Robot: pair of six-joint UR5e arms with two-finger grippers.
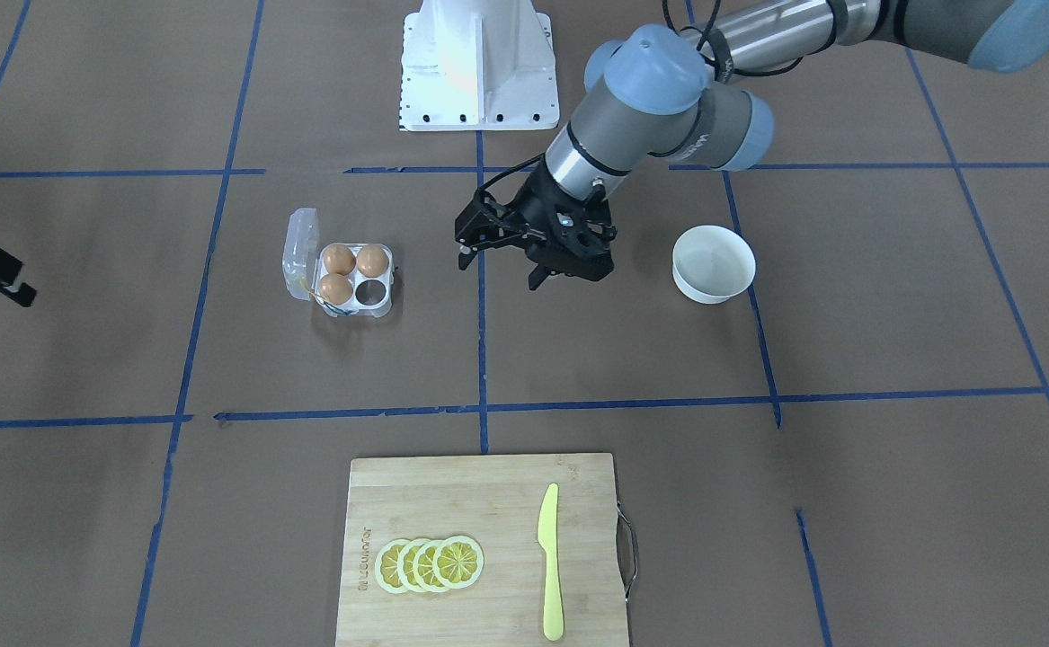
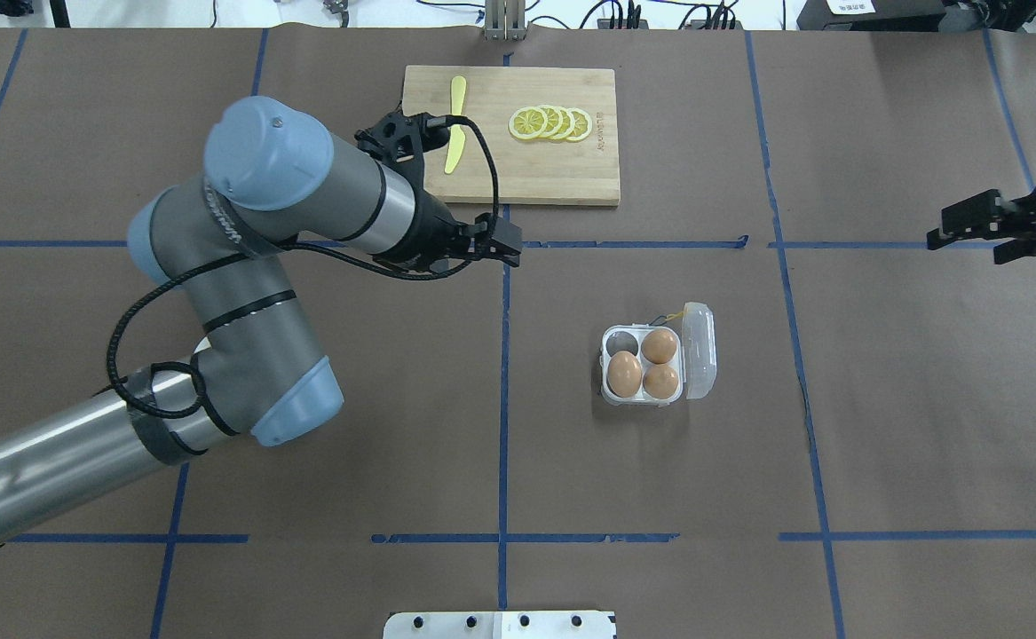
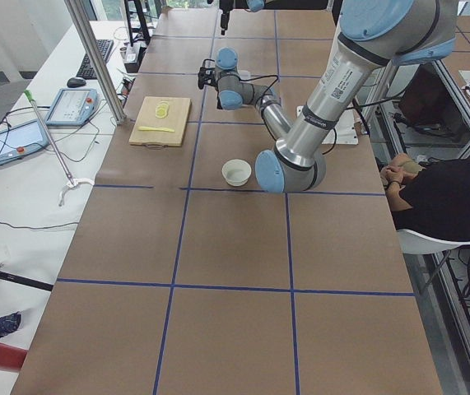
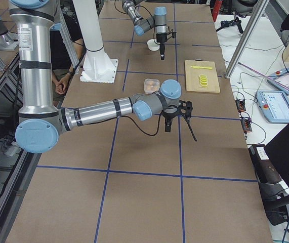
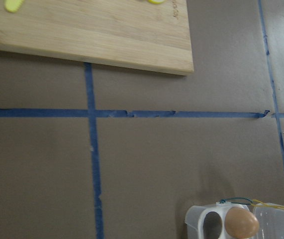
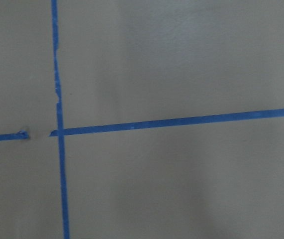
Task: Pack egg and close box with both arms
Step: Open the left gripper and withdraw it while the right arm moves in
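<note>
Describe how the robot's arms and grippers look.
The left arm and right arm are silver-grey tubes with light-blue joint caps. White lettering marks a grey joint of the left arm, and a black cable loops along it. The left gripper and right gripper are black open frames.

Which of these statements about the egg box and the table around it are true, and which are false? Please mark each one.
1. The box holds three eggs, and one cell is empty. True.
2. The lid of the box is closed. False: it stands open at the side of the box.
3. An egg lies in the white bowl. False: the bowl looks empty.
4. Four lemon slices and a yellow knife lie on the cutting board. True.
5. The left gripper holds an egg. False: it is open and holds nothing, above the table between the box and the bowl.
</note>
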